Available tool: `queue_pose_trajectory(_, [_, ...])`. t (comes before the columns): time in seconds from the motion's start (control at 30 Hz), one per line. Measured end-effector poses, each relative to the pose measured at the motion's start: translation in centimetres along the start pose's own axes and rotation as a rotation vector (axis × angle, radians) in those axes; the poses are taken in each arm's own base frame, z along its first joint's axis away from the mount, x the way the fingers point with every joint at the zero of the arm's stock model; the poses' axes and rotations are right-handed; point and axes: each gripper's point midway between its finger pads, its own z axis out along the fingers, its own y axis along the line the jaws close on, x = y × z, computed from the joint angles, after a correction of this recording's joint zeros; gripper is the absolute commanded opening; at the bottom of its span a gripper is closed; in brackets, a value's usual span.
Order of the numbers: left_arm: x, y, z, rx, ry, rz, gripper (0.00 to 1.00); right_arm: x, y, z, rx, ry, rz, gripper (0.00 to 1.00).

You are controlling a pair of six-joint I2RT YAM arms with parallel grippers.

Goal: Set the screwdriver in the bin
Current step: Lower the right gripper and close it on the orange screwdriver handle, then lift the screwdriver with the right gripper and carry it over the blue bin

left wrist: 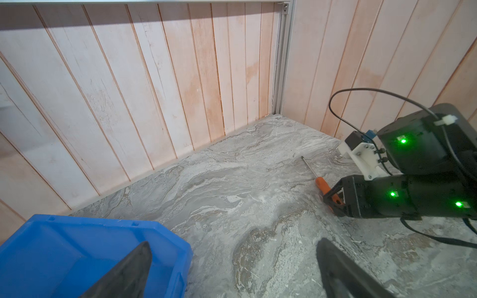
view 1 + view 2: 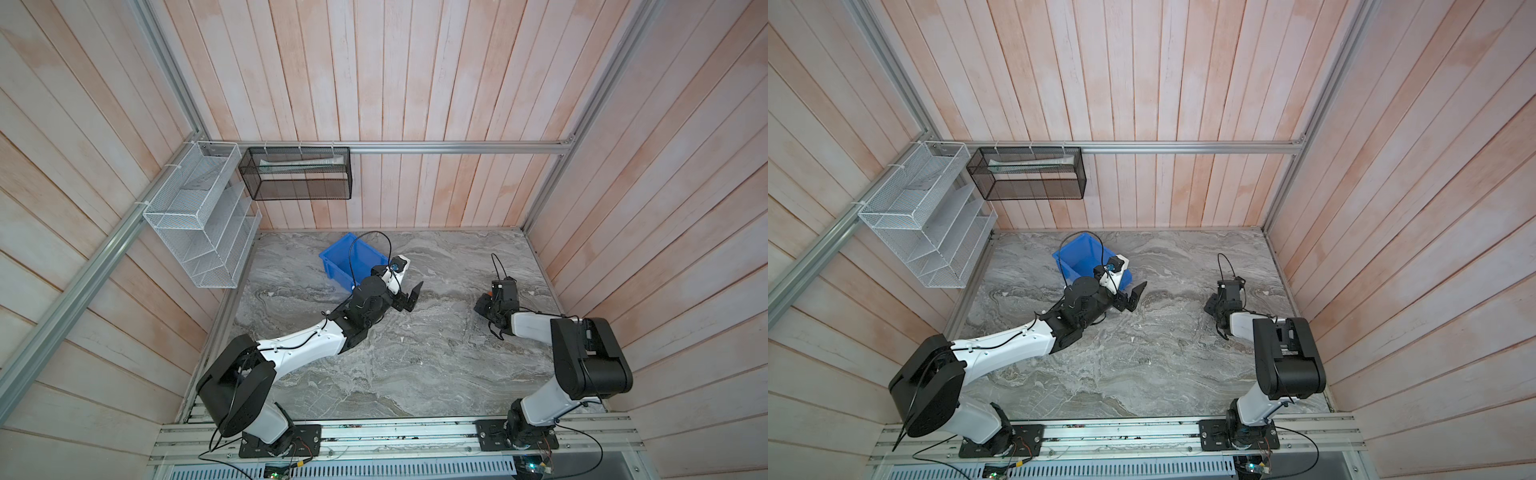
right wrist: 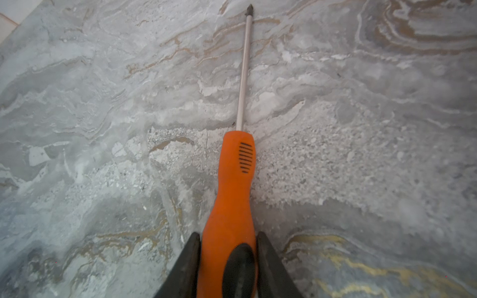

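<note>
one screwdriver [image 3: 235, 167] is clamped in the right tool [image 3: 227, 234]; left tool [image 1: 233, 242] gapes beside bin [image 1: 170, 232].

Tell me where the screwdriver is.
The screwdriver lies on the right of the table, handle clamped in the right gripper, apart from the bin; clearest in the right wrist view.

Screwdriver [image 1: 322, 183] lies on table [image 2: 415, 353], right of bin [image 2: 332, 268].
</note>
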Motion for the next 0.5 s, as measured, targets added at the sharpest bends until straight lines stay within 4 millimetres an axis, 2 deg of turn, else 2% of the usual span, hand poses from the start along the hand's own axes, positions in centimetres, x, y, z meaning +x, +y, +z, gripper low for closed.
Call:
queue_pose_trajectory(0.3, [0.0,0.3,0.1,0.007,-0.001,-0.021,1.0,0.1,0.8,-0.3,-0.046,0.011,-0.004,0.22])
queue_pose_trajectory(0.5, [-0.1,0.8,0.1,0.006,-0.004,-0.037,1.0,-1.7,2.7,-2.5,-0.128,-0.044,-0.017,0.21])
